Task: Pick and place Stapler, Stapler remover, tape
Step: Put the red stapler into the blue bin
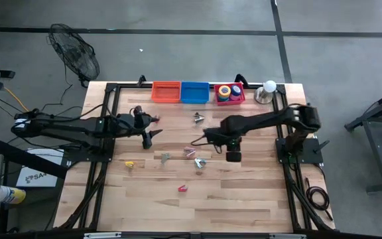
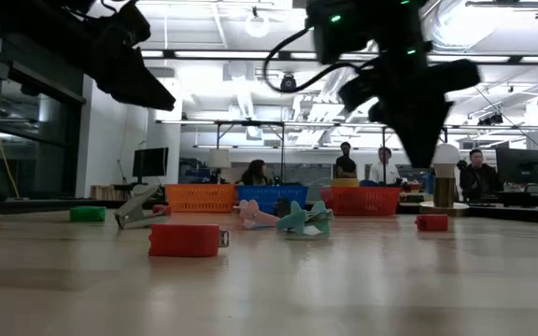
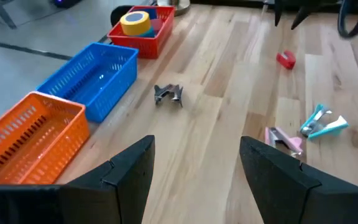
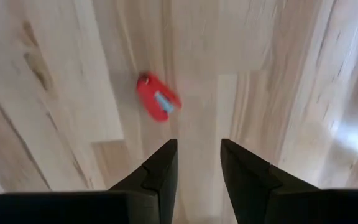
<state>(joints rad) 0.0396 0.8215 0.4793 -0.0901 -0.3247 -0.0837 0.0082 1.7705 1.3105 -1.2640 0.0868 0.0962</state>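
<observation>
A red stapler (image 2: 187, 240) lies on the worktop (image 2: 344, 289), just beyond the right gripper's (image 4: 199, 163) 2 parted, empty fingers (left gripper (image 3: 194, 171) likewise open).

Three baskets stand in a row on the worktop (image 1: 244, 206): one orange basket (image 1: 166, 91), one blue basket (image 1: 194, 92) and one red basket (image 1: 230, 93). The red basket holds tape rolls (image 1: 225, 91); their number cannot be told. One white ball on a metal base (image 1: 268, 88) stands beside it. About seven small office items lie scattered, among them red staplers (image 1: 183, 188) and one yellow piece (image 1: 129, 164).
</observation>
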